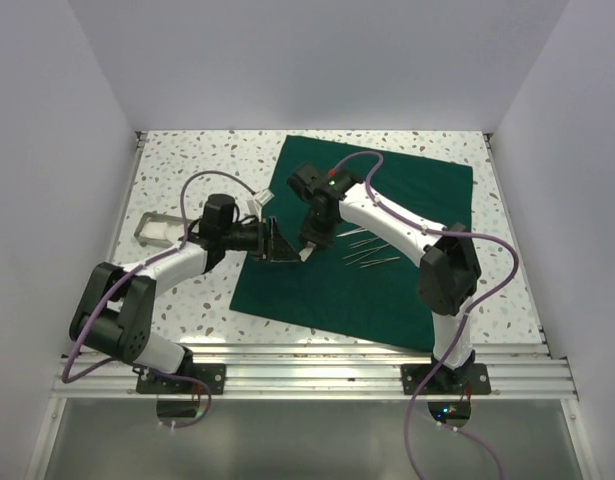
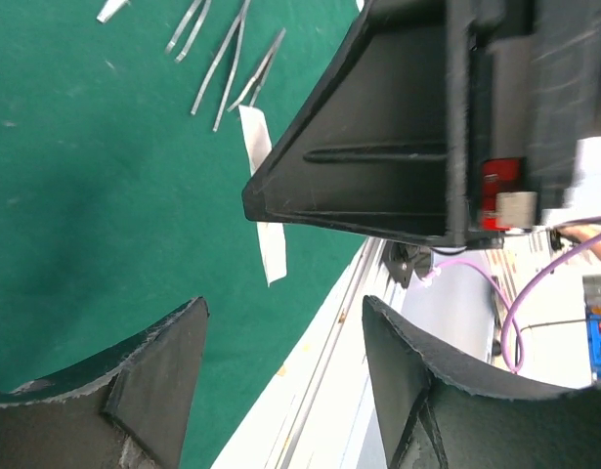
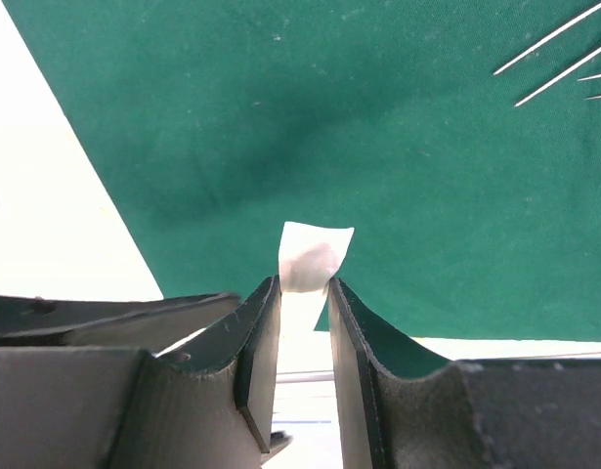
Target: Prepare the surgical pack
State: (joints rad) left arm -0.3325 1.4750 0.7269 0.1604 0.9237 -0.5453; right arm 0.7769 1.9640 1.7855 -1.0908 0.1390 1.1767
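Observation:
The dark green drape (image 1: 387, 200) lies spread flat on the table. My right gripper (image 1: 309, 250) hangs over its left part, shut on a white gauze piece (image 3: 315, 256) that sticks out past the fingertips. The gauze also shows in the left wrist view (image 2: 266, 195), hanging under the right gripper's black body (image 2: 398, 127). My left gripper (image 1: 277, 243) is open and empty, close to the left of the right gripper, at the drape's left edge. Thin steel instruments (image 1: 369, 252) lie on the drape right of the grippers. The small metal tray (image 1: 142, 222) sits on the table at far left.
White walls close the table on the left, back and right. The speckled tabletop (image 1: 187, 170) shows left of the drape. A metal rail (image 1: 317, 350) runs along the near edge. A small white item (image 1: 257, 204) sits by the left wrist.

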